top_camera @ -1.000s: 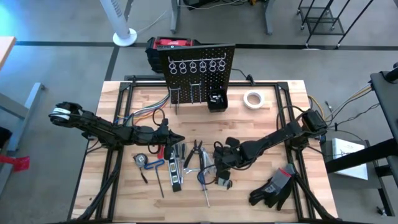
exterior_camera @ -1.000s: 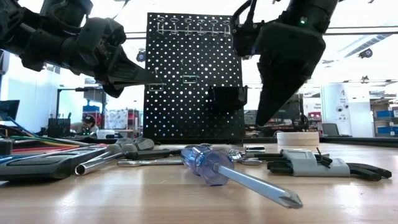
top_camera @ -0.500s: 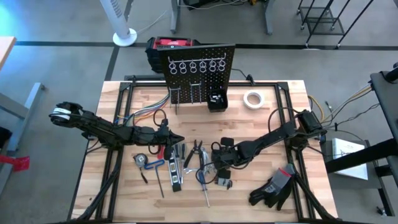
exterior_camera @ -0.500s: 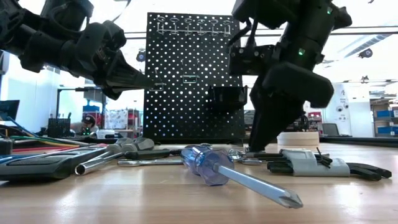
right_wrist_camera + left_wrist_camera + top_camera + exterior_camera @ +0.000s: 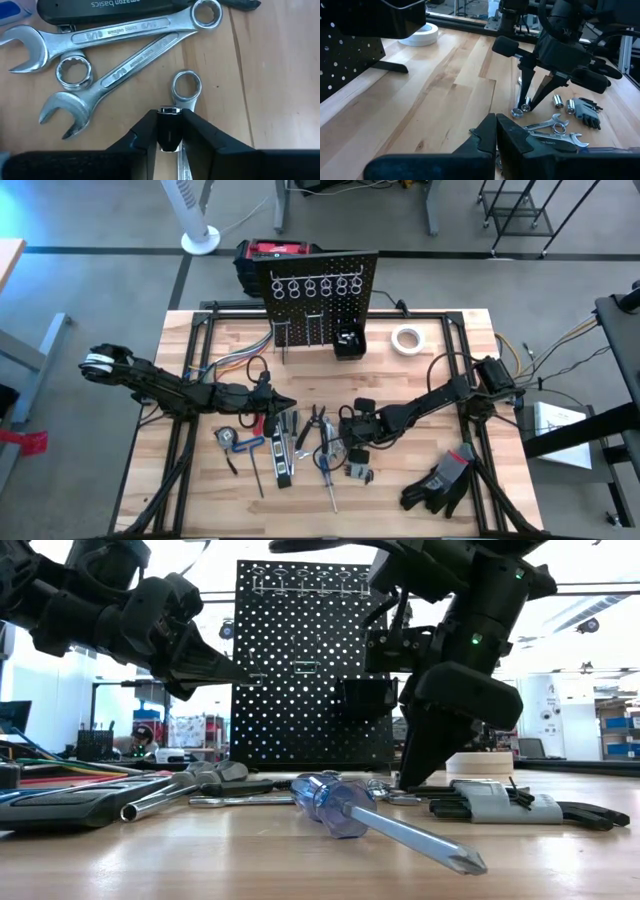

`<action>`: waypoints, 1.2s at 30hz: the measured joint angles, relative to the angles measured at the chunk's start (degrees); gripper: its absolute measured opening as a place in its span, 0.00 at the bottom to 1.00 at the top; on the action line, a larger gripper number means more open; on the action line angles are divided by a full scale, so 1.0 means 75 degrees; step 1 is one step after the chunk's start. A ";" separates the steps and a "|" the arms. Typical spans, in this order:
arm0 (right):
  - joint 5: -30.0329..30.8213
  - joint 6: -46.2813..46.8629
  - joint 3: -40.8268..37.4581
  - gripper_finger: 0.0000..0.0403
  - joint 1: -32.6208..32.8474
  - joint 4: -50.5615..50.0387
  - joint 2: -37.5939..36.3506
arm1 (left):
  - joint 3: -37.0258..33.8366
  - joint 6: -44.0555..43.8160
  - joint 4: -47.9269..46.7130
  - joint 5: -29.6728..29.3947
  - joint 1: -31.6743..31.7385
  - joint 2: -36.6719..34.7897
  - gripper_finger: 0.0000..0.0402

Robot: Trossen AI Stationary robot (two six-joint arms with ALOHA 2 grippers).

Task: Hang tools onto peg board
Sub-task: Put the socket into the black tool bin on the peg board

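The black peg board (image 5: 320, 285) stands at the table's far edge, with silver ring hooks along its top. The tools lie in a heap at the table's middle front: silver wrenches (image 5: 115, 35), black pliers (image 5: 318, 425) and a blue-handled screwdriver (image 5: 350, 810). My right gripper (image 5: 345, 442) is down on the table at the heap's right side, its fingers closed to a narrow gap around a small silver socket beside a small wrench (image 5: 186, 86). My left gripper (image 5: 285, 404) hovers shut and empty above the heap's left side; it also shows in the low view (image 5: 235, 668). My right gripper comes from above, slanting down from the table's right, its fingers (image 5: 145, 132) around the small socket. They stand on either side of the socket, by the wrench's ring end. The socket fills the gap between them. The wrench lies flat on the table.
A white tape roll (image 5: 406, 339) lies at the far right. Black gloves (image 5: 440, 480) lie at the front right. A red-and-black box (image 5: 268, 258) stands behind the board. Two small sockets (image 5: 563, 103) lie to the right of the right gripper.
My right gripper has come down from above the tools to the table top and shifted a little toward the table's left edge, onto a small socket beside the wrench. The tools have stayed where they were.
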 joint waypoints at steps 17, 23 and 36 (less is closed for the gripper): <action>0.0874 -0.1078 0.0711 0.11 -0.0441 -0.0062 -0.1329 | -0.0009 0.0028 -0.0057 -0.0266 0.0000 0.0000 0.00; 0.1454 -0.1356 0.0720 0.11 -0.0813 -0.0052 -0.1898 | -0.0009 0.0070 -0.0009 -0.0367 0.0000 0.0000 0.00; 0.1435 -0.2050 0.0620 0.11 -0.1500 0.0480 -0.2576 | -0.0009 0.0137 0.0106 -0.0370 -0.0036 0.0001 0.00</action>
